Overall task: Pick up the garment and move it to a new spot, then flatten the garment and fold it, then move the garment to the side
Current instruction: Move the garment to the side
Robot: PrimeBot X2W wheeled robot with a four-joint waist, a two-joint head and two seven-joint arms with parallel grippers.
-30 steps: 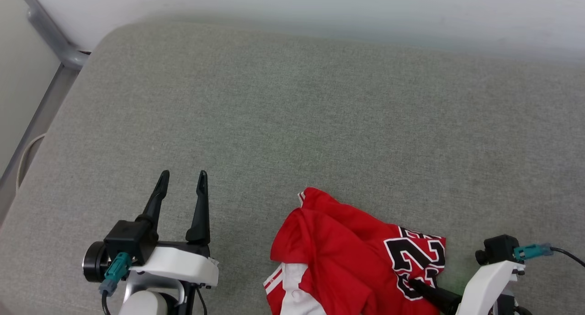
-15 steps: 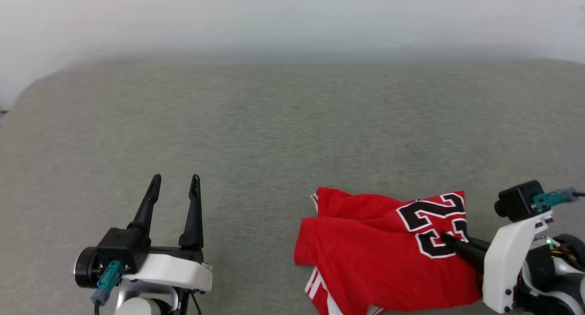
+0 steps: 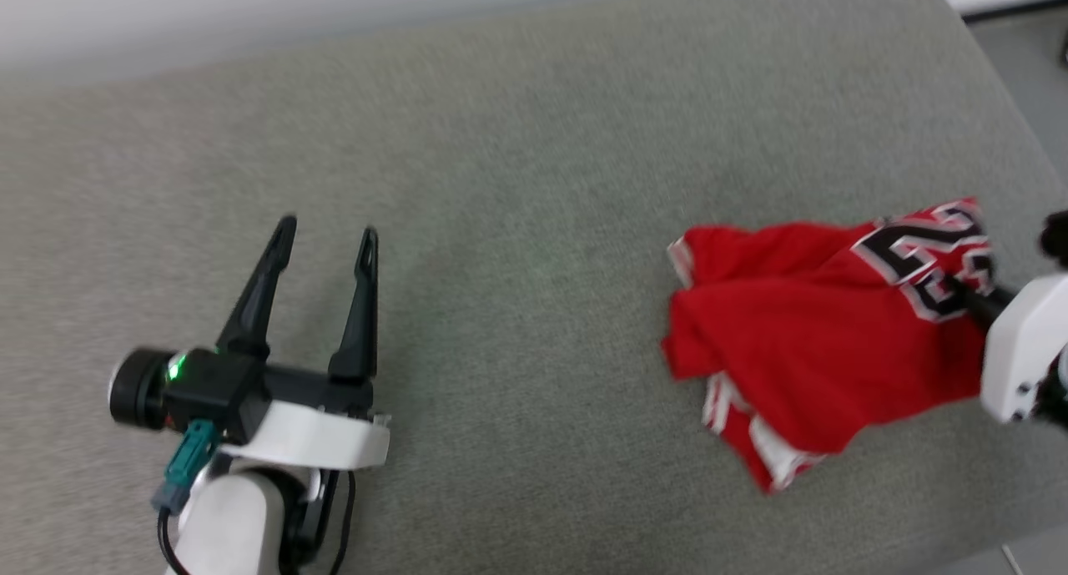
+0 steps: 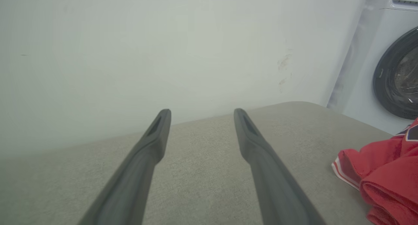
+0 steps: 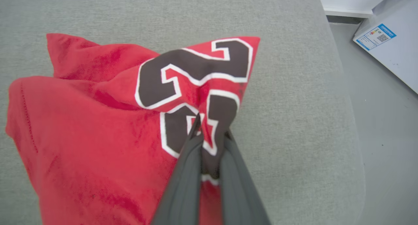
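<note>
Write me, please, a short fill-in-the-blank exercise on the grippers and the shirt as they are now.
1. The right gripper is shut on the shirt, pinching its black, white-edged ____.
2. The left gripper holds nothing and its fingers stand ____.
3. Apart from trim and print, the shirt is ____.
4. Beyond the grey cushion, the left wrist view shows a ____ machine.

Missing words: numbers; open; red; washing.
</note>
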